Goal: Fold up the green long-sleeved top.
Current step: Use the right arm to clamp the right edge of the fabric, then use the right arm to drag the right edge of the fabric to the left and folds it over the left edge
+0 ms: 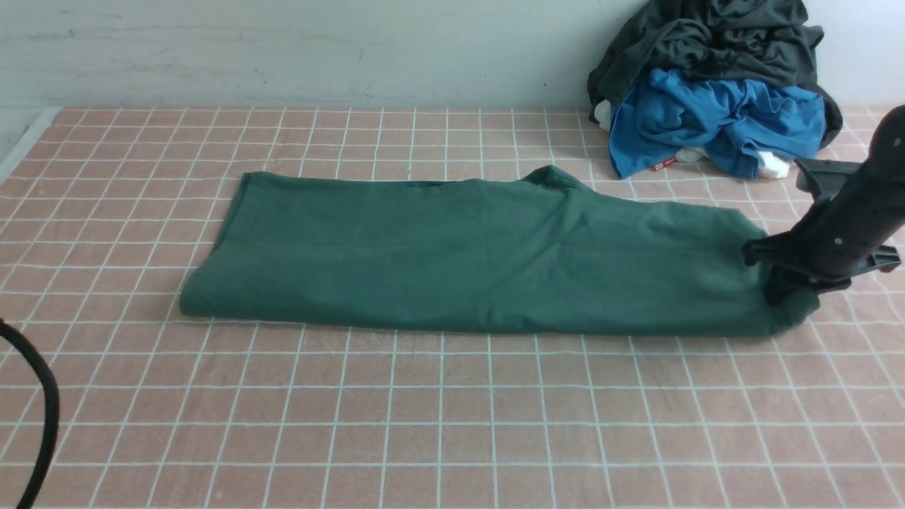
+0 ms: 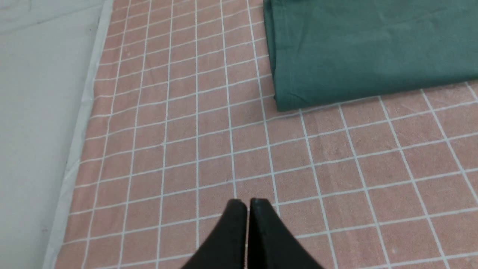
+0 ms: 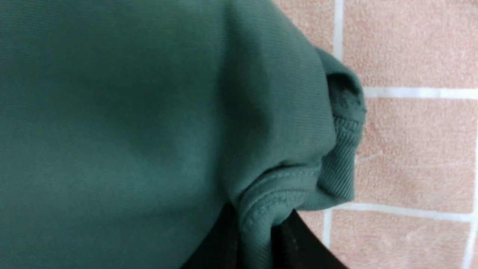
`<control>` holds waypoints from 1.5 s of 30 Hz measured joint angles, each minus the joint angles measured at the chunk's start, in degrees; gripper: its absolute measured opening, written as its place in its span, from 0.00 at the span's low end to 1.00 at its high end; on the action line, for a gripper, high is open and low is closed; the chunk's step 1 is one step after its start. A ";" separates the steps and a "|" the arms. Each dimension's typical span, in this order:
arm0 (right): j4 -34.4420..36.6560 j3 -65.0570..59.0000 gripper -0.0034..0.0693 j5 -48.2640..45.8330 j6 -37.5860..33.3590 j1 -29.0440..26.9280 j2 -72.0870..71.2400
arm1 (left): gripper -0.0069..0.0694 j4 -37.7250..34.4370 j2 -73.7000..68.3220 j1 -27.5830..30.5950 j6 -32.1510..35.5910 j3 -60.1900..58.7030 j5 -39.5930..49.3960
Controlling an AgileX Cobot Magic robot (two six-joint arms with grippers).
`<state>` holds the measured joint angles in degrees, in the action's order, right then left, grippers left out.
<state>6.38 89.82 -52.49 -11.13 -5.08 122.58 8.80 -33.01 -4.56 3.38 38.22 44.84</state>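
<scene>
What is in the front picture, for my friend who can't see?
The green long-sleeved top lies folded in a long strip on a pink checked cloth, the right hand pinching its right end. A blue garment and a dark garment are heaped at the back right.

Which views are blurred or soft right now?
Front view: flat even light, thin shadow under top, right pincer slightly smeared. Left wrist view: sharp, no glare. Right wrist view: top fills most of frame, near cloth soft, ribbed edge crisp.
</scene>
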 joint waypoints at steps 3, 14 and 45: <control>-7.56 2.10 0.10 -1.70 -0.22 -0.07 -2.54 | 0.08 0.00 -2.12 0.00 -0.99 -0.01 -0.49; -21.45 14.73 0.10 -10.86 8.21 -1.83 -12.03 | 0.08 -4.18 -11.95 0.00 -2.03 -0.06 -5.69; 8.76 26.18 0.49 16.25 1.11 39.08 6.36 | 0.08 -23.84 -19.50 0.00 9.25 -0.06 -7.57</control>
<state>15.14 115.99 -36.24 -10.02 34.00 128.95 -15.04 -52.51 -4.56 12.64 38.16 37.28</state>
